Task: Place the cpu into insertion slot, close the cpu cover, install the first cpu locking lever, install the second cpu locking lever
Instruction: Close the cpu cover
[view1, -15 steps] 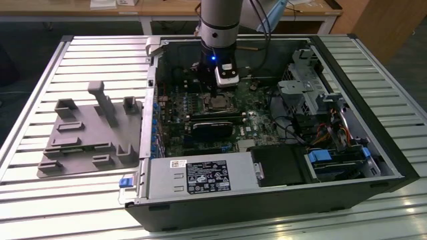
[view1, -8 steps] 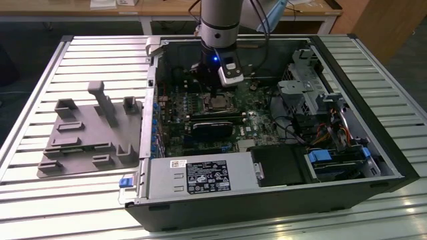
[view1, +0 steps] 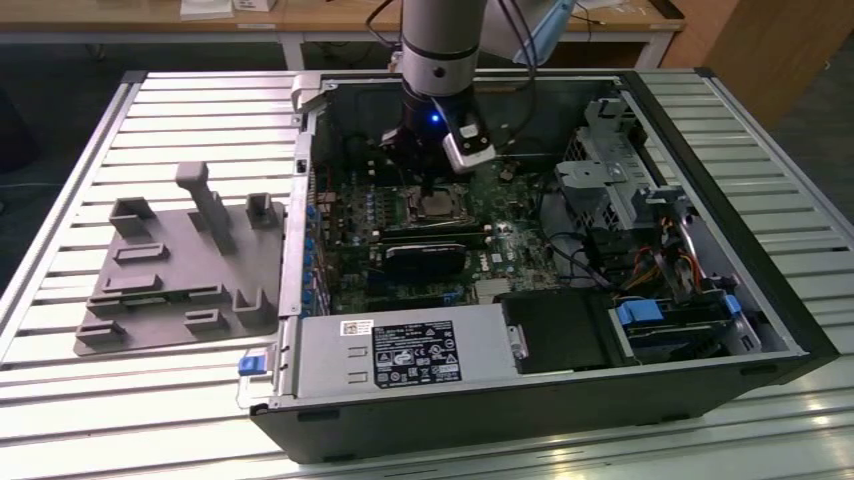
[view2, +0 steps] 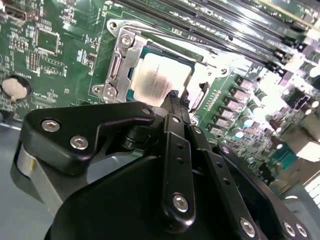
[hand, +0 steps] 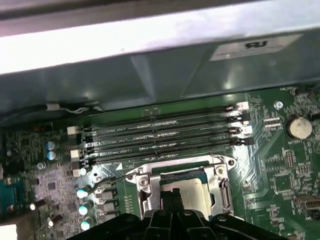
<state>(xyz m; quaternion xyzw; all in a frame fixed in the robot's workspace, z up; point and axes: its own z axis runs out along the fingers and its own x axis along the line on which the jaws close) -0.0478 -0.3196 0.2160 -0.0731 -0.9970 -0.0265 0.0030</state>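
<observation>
Silvery-beige cpu (view2: 159, 80): seated in the insertion slot (view2: 167, 54), just beyond the pincer tips.
Pincer (view2: 178, 98): fingers pressed narrow, holding nothing, poised at the cpu's near edge.
Cpu cover (view2: 121, 59): lies flat, framing the cpu ahead of the tips.
Locking lever (hand: 110, 181): appears unlatched, off to one side of the tips.
Technique: judged best to push the lever with the closed tips, steadily, clear of the cpu.

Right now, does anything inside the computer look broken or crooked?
Nothing stands out. The cpu lies flat and square in the window of the cpu cover, with the gripper by its edge. No damage shows on the green board.
</observation>
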